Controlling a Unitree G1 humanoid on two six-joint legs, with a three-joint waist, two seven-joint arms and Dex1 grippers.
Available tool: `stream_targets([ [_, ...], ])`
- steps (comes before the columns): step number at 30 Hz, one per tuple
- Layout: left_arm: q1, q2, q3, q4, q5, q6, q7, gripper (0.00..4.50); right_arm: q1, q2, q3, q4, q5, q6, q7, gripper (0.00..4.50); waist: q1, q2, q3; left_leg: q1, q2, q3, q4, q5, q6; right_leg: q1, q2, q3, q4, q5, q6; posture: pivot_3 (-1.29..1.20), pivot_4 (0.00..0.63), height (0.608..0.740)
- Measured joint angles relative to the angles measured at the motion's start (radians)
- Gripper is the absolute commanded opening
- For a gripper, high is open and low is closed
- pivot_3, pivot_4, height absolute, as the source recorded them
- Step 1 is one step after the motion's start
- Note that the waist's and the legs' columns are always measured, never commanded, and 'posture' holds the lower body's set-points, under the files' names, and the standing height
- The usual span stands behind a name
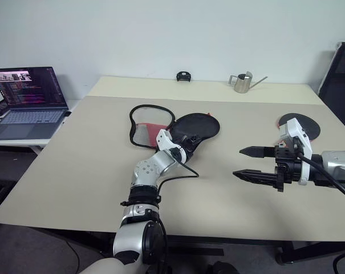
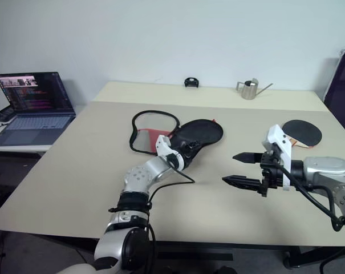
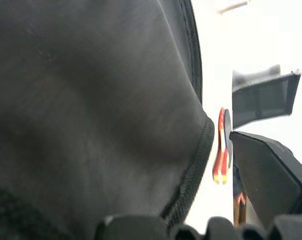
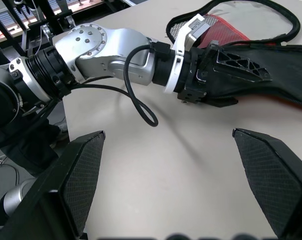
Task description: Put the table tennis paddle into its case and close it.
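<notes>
Left gripper point(image 1: 190, 141) lies low over the table point(image 1: 92, 171), its fingertips at the near edge of the case point(image 1: 196, 127). In the right wrist view one black finger point(image 4: 240, 62) rests along the top of the black fabric, while the left wrist view looks close along that fabric and its stitched rim; whether the fingers stand wide or pinch the fabric cannot be told. The case lies flat and unzipped: its black half stretches away from the fingertips, and its other half, with red lining and a mesh panel inside a loop of black zipper rim, lies just to the left of the gripper.

Right gripper point(image 1: 254, 164) hangs above the table with its two fingers spread wide and nothing between them, pointing toward the left arm and well apart from the case.

The paddle point(image 1: 300, 126) lies flat on the table beyond the right gripper, toward the far right edge, black face up, well apart from the case.

Beyond both grippers, at the table's far edge, stand a small metal watering can point(image 1: 241, 83) and a small black object point(image 1: 183, 76). An open laptop point(image 1: 28, 101) sits on a side desk far to the left of the left arm.
</notes>
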Motion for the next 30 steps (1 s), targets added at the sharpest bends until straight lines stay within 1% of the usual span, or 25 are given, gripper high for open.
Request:
stream_targets([
  [4,0.043,0.007,-0.001,-0.118,-0.073,0.181,0.066,4.48,-0.004,-0.004,0.0,0.001,0.0,0.0,0.001,4.5,-0.002,0.0,0.0,0.0,0.0,0.0,0.0,0.0,0.0,0.0,0.0,0.001,0.0,0.0,0.0,0.0,0.15,0.74],
  [7,0.088,0.039,0.003,-0.202,-0.126,0.315,0.103,4.48,-0.005,-0.009,0.0,0.002,0.0,0.0,0.001,4.5,-0.004,0.0,0.0,0.0,0.001,0.0,0.0,0.0,-0.001,-0.001,0.0,0.001,0.001,0.0,0.0,0.0,0.15,0.74],
  [11,0.134,0.158,-0.012,-0.342,-0.172,0.478,0.079,4.48,-0.006,-0.012,0.0,0.002,0.001,0.0,0.001,4.5,-0.009,0.0,0.0,0.001,0.001,0.0,0.0,0.001,-0.003,-0.001,0.001,0.001,0.001,0.0,0.0,0.0,0.15,0.74],
  [14,0.188,0.241,-0.078,-0.436,-0.181,0.561,-0.004,4.48,-0.007,-0.013,0.001,0.002,0.001,0.0,0.002,4.5,-0.009,0.0,0.0,0.001,0.0,0.0,0.0,0.002,-0.004,0.0,0.0,0.001,0.001,0.0,0.0,0.0,0.15,0.74],
  [16,0.243,0.306,-0.152,-0.502,-0.179,0.595,-0.091,4.48,-0.011,-0.014,0.001,0.003,0.001,0.0,0.004,4.5,-0.009,0.0,0.0,0.001,0.0,0.0,0.0,0.002,-0.004,0.0,0.0,0.001,0.001,0.0,0.0,0.0,0.15,0.74],
  [19,0.314,0.439,-0.261,-0.608,-0.147,0.585,-0.249,4.48,-0.013,-0.014,0.001,0.008,0.001,0.0,0.007,4.5,-0.013,0.0,0.0,0.001,0.001,0.0,-0.001,0.003,-0.005,-0.001,0.001,0.001,0.001,0.0,0.0,0.0,0.15,0.74],
  [20,0.34,0.496,-0.304,-0.663,-0.122,0.553,-0.322,4.48,-0.014,-0.014,0.001,0.011,0.001,0.0,0.008,4.5,-0.014,0.0,0.0,0.001,0.001,0.0,-0.001,0.003,-0.005,-0.001,0.0,0.001,0.001,0.0,-0.001,0.0,0.15,0.74],
  [23,0.403,0.596,-0.374,-0.783,-0.065,0.437,-0.505,4.48,-0.023,-0.002,0.001,0.02,0.002,0.0,0.0,4.5,-0.015,0.001,0.0,0.001,0.001,0.0,-0.002,0.003,-0.005,0.0,0.0,0.002,0.0,0.0,-0.001,0.0,0.15,0.74],
  [27,0.418,0.628,-0.372,-0.825,-0.012,0.283,-0.642,4.48,-0.053,0.048,0.001,0.04,0.006,0.002,-0.035,4.5,-0.015,0.001,0.0,0.001,0.001,0.0,-0.001,0.001,-0.001,0.0,0.0,0.001,0.0,0.0,-0.001,0.0,0.15,0.74],
  [30,0.415,0.675,-0.322,-0.81,0.064,0.155,-0.704,4.48,-0.084,0.12,0.014,0.052,0.005,0.008,-0.096,4.5,-0.02,0.001,0.0,0.001,0.001,0.0,-0.002,0.0,-0.001,-0.001,0.0,0.001,0.0,0.0,-0.001,0.0,0.15,0.74],
])
